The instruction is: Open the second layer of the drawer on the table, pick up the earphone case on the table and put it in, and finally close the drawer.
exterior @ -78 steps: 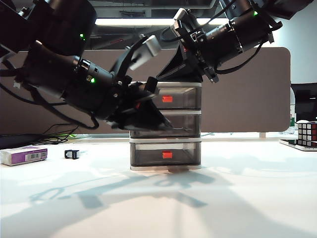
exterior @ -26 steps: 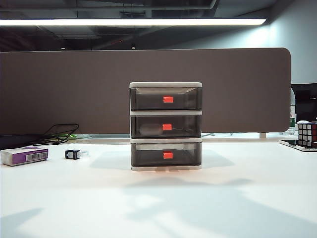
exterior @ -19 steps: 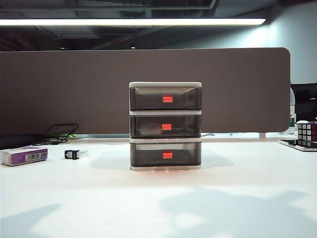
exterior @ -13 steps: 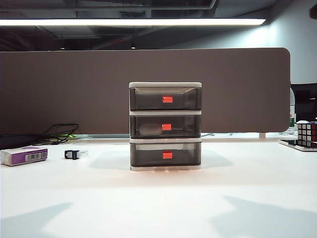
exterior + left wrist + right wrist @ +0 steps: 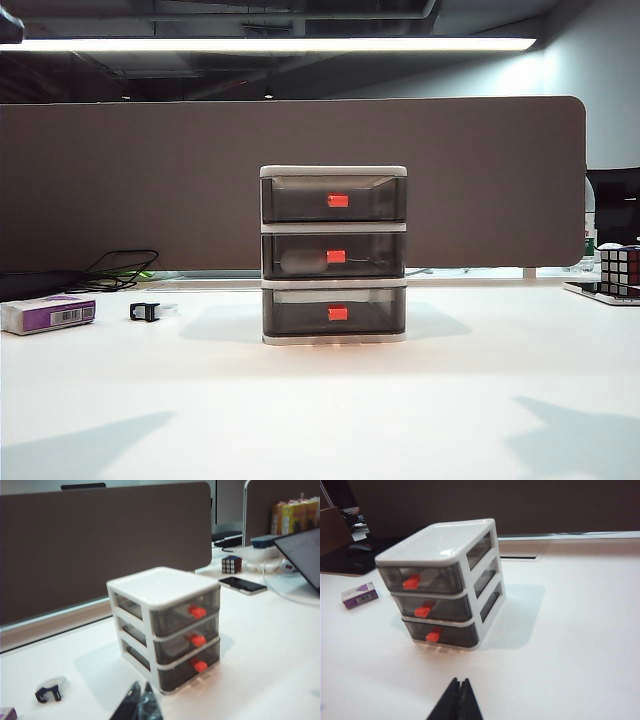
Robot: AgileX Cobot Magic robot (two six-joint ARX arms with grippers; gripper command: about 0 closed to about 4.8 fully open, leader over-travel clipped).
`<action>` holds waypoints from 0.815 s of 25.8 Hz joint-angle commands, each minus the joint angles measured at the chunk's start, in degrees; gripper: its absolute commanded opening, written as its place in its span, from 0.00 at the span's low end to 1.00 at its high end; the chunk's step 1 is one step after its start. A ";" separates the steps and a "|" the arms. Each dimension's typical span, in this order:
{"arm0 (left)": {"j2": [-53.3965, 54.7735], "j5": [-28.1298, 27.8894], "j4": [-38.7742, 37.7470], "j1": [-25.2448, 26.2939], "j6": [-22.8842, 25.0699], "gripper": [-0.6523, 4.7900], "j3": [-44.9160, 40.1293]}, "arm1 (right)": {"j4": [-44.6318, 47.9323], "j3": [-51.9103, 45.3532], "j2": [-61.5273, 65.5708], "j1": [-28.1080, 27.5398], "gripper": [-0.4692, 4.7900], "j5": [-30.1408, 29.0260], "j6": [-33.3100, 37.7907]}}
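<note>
In the exterior view neither arm reaches the work area; only a dark sliver shows at the top left corner, too little to identify. The drawer (image 5: 334, 255) stands upright near the middle of the table (image 5: 320, 410), a white-framed cabinet of 3 stacked, smoky translucent trays, each with a small red-orange tab. All 3 trays sit flush with the frame. The second layer of the drawer (image 5: 334, 256) is shut, and through its hazy front a pale, rounded oblong shape, the earphone case (image 5: 300, 262), lies inside, left of the handle. On the tabletop far to the left rests a white-and-purple box (image 5: 48, 313) with a barcode, and just beside it a small black clip (image 5: 145, 311). A colour cube (image 5: 620, 268) sits at the right edge. The table surface is plain, smooth and matte white.

In the left wrist view the left gripper (image 5: 140, 703) is held above the table, well apart from the cabinet, its 2 dark tapered fingertips pressed together with nothing between them. The cabinet's glossy white lid and 3 orange tabs face the camera obliquely.

In the right wrist view the right gripper (image 5: 459, 698) also hangs clear of the cabinet, its black, wedge-shaped tips meeting in a closed, empty pinch. The cabinet's slotted side wall shows here.
</note>
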 commanded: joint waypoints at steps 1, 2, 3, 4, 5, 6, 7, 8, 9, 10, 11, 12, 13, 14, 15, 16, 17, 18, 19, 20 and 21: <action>0.09 0.46 8.02 0.13 -0.28 0.11 -3.45 | 5.51 -3.82 -0.11 0.02 0.08 0.13 0.28; 0.09 0.46 8.13 0.15 -0.11 0.11 -3.74 | 6.97 -5.18 -0.11 0.02 0.08 0.13 0.28; 0.09 0.33 7.67 0.15 -0.07 0.11 -3.76 | 7.89 -6.10 -0.11 0.02 0.08 0.11 0.28; 0.09 0.31 6.95 0.15 0.90 0.11 -3.76 | 8.83 -7.04 -0.11 0.02 0.08 0.11 0.26; 0.09 0.13 5.53 0.15 1.44 0.11 -3.76 | 9.81 -7.91 -0.11 0.02 0.08 0.11 0.26; 0.09 -0.33 4.24 0.20 1.66 0.11 -3.76 | 9.99 -8.57 -0.09 0.00 0.08 0.15 0.20; 0.09 -0.70 3.34 0.26 2.27 0.11 -3.76 | 9.66 -8.59 -0.09 -0.07 0.08 0.46 -0.35; 0.09 -1.16 2.54 0.70 1.75 0.11 -3.76 | 9.14 -8.57 -0.11 -0.20 0.08 1.90 -1.46; 0.09 -1.01 2.80 2.71 0.15 0.11 -3.76 | 8.92 -8.57 -0.11 -1.01 0.08 2.93 -1.49; 0.09 -0.68 2.84 4.07 -0.37 0.11 -3.76 | 8.94 -8.57 -0.11 -1.95 0.08 2.89 -1.46; 0.09 0.79 2.82 5.99 -0.55 0.11 -3.76 | 8.96 -8.57 -0.11 -2.84 0.08 2.40 -1.44; 0.09 2.36 2.82 7.78 -0.55 0.11 -3.76 | 8.96 -8.57 -0.11 -3.85 0.08 1.73 -1.44; 0.09 4.22 2.82 9.60 -0.59 0.11 -3.76 | 8.96 -8.57 -0.11 -5.29 0.08 0.57 -1.46; 0.09 9.25 2.64 14.03 -0.59 0.11 -3.76 | 9.01 -8.57 -0.11 -8.20 0.08 -1.70 -1.49; 0.09 13.07 2.56 18.08 -0.83 0.11 -3.76 | 9.05 -8.57 -0.11 -11.04 0.08 -2.78 -1.49; 0.09 15.13 2.58 20.94 -0.81 0.11 -3.76 | 9.05 -8.57 -0.11 -13.20 0.08 -2.89 -1.51; 0.09 17.55 2.56 24.15 -0.81 0.11 -3.76 | 9.16 -8.57 -0.11 -15.76 0.08 -2.99 -1.51; 0.09 19.28 2.40 26.36 -0.81 0.11 -3.76 | 9.35 -8.57 -0.11 -17.44 0.08 -3.93 -1.51; 0.09 22.27 2.12 30.05 -0.81 0.11 -3.76 | 10.01 -8.57 -0.11 -20.24 0.08 -6.73 -1.51; 0.09 23.96 1.97 31.98 -0.85 0.11 -3.76 | 10.47 -8.57 -0.11 -21.22 0.08 -8.07 -1.51; 0.09 26.75 1.92 34.95 -1.77 0.11 -3.76 | 11.52 -8.57 -0.11 -23.04 0.08 -10.01 -1.51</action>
